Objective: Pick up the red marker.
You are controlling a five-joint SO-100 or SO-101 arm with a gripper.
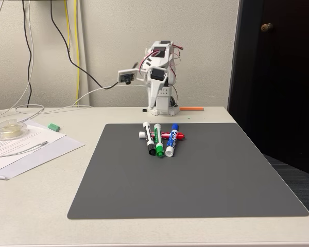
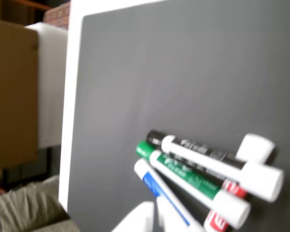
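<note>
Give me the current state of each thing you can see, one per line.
red marker: capped, lying crosswise on the mat under the other markers, not gripped.
green marker: capped, lying across the red one.
black marker: capped, lying flat beside the green one.
blue marker: capped, lying over the red one.
grey mat: flat on the table.
gripper: raised behind the mat, holding nothing; jaws unclear.

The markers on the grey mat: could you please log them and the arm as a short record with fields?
surface: grey mat on a pale table
red marker: lies crosswise, under the other three
black marker: leftmost in the fixed view
green marker: middle
blue marker: rightmost
arm: folded at the back of the table, away from the markers
task state: red marker not yet picked up
</note>
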